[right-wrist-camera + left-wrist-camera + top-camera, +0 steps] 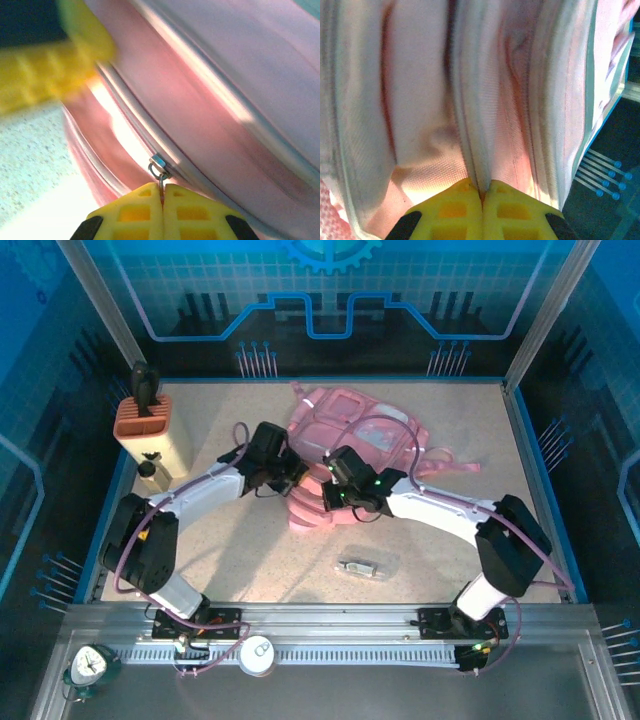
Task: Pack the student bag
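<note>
student bag [355,435]: big soft pink backpack with paler pocket panels, white trim and pink straps trailing off toward 3 o'clock. It lies on the table [230,560] at 12 o'clock from table centre, and its near end is bunched up where both arms meet it. The left wrist view shows woven pink fabric in long folds with white piping, running 12 to 6 o'clock

left fingers [455,212]: fully closed, tips together, pinching a seam of the bag fabric between them. The top view puts them [292,477] at the bag's 9 o'clock edge

right fingers [132,212]: fully closed, clamped on the small metal zip pull [159,167], which hangs off the bag's zip line. In the top view they [335,498] sit at the bag's near end, about 6-7 o'clock of it. A blurred yellow shape at 10 o'clock in the right wrist view looks like the other arm's finger, just beside the bag

around:
- orange-topped holder [150,425] with a dark tool standing in it, at the table's 10 o'clock corner
- small dark-capped bottle [148,468] just beside the holder, on its 6 o'clock side
- clear packet [365,563] flat on the table at 6 o'clock of the bag, apart from it
- clock [90,665] and white round disc [257,653] on the metal rail at the near edge

in the way: both forearms angle in across the bag's near side, and the right one passes between bag and packet
</note>
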You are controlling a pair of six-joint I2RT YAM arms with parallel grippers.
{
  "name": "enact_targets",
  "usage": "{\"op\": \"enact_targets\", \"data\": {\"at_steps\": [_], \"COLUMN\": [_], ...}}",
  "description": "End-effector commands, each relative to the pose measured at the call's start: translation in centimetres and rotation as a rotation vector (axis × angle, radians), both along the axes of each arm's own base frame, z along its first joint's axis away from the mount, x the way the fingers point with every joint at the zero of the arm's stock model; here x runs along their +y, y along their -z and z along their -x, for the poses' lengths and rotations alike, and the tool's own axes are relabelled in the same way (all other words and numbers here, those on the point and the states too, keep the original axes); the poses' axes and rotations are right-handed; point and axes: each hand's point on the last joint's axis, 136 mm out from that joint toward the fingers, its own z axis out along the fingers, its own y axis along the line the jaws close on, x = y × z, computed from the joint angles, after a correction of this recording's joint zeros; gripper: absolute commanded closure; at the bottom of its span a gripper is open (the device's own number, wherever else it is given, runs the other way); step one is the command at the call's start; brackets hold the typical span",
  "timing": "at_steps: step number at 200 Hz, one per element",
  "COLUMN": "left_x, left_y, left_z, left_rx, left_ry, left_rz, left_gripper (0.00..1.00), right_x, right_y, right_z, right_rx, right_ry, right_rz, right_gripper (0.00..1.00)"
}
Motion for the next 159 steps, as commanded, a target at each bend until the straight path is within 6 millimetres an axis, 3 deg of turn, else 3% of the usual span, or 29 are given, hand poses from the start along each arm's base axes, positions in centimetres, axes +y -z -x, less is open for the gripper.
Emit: {"op": "enact_targets", "data": {"at_steps": [1, 15, 33, 63, 98, 124, 146, 153, 159], "left_x": [6.7, 9.0, 10.5, 12.3, 14.3, 13.9, 12.9, 12.8, 12.6], "left_y": [-3.6, -4.0, -4.1, -3.7, -3.1, -3.0, -3.7, -4.0, -4.2], "left_z": [-3.3, -3.3, -3.5, -4.2, -4.2, -4.9, -5.3, -5.2, -5.1], "left_rx": [-0.130, -0.128, -0.124, -0.120, -0.086, -0.106, -0.138, -0.145, -0.150], "left_ry": [-0.096, -0.105, -0.083, -0.061, -0.020, 0.020, 0.063, 0.070, 0.075], "left_rz": [-0.077, -0.142, -0.167, -0.144, -0.262, -0.244, -0.210, -0.201, -0.196], "left_gripper": [1.00, 1.00, 1.00, 1.00, 1.00, 1.00, 1.00, 1.00, 0.97], "right_x": [-4.6, -6.5, -8.9, -12.4, -15.5, -15.9, -13.3, -12.5, -11.7], "right_y": [2.3, 2.4, 2.1, 1.7, 1.9, 1.5, 0.8, 0.3, -0.2], "right_z": [3.0, 3.0, 2.0, -1.2, -5.0, -6.7, -6.0, -5.5, -5.2], "right_rx": [0.080, 0.078, 0.059, -0.017, -0.060, -0.072, -0.038, -0.033, -0.024], "right_ry": [0.039, 0.065, 0.108, 0.174, 0.293, 0.314, 0.225, 0.205, 0.188], "right_rz": [0.176, 0.207, 0.231, 0.310, 0.310, 0.281, 0.188, 0.149, 0.106], "right_gripper": [1.00, 1.00, 1.00, 1.00, 1.00, 1.00, 1.00, 0.90, 0.75]}}
